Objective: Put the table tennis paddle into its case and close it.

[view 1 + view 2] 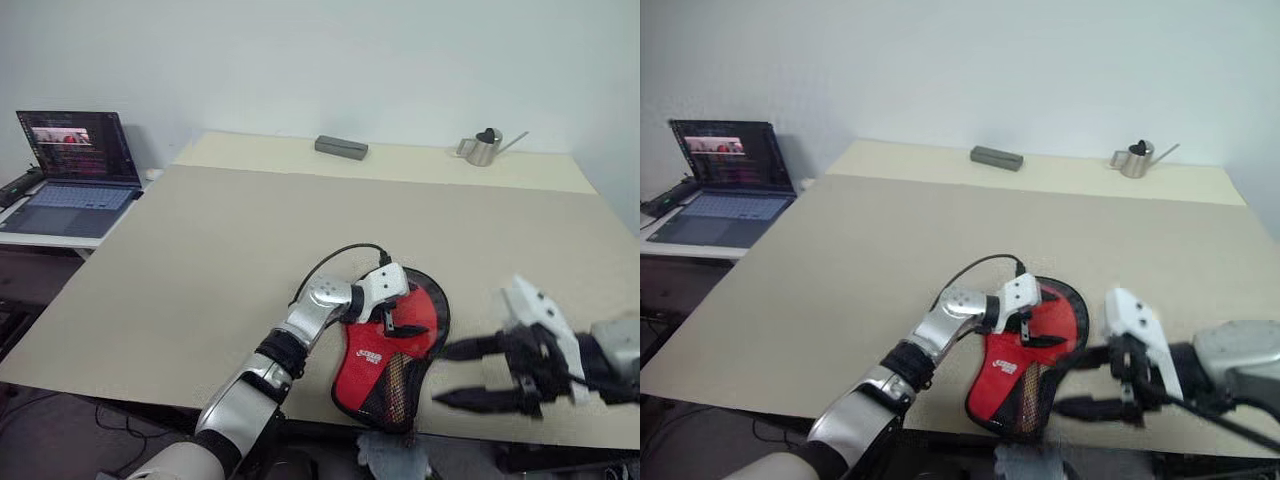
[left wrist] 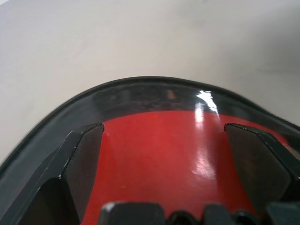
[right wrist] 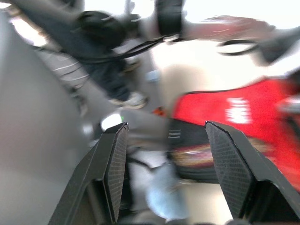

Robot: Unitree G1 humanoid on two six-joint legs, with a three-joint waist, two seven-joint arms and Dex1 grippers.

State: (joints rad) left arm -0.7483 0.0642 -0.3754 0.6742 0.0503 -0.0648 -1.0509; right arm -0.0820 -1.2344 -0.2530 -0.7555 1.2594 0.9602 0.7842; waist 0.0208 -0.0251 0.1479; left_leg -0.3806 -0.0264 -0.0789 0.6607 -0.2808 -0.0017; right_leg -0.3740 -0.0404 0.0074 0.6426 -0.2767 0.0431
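Lay red-panelled case at the desk near edge, left tool spread wide on it, right tool released just beside.

My case lies flat near the front edge of the table, its narrow end reaching that edge and its rounded end pointing away from me. It is a paddle-shaped black fabric cover with black piping, a red panel with small white lettering, and a black mesh pocket toward the narrow end. In my left wrist view, a glossy red surface sits inside the dark rim; I cannot tell whether that is the paddle's rubber face.
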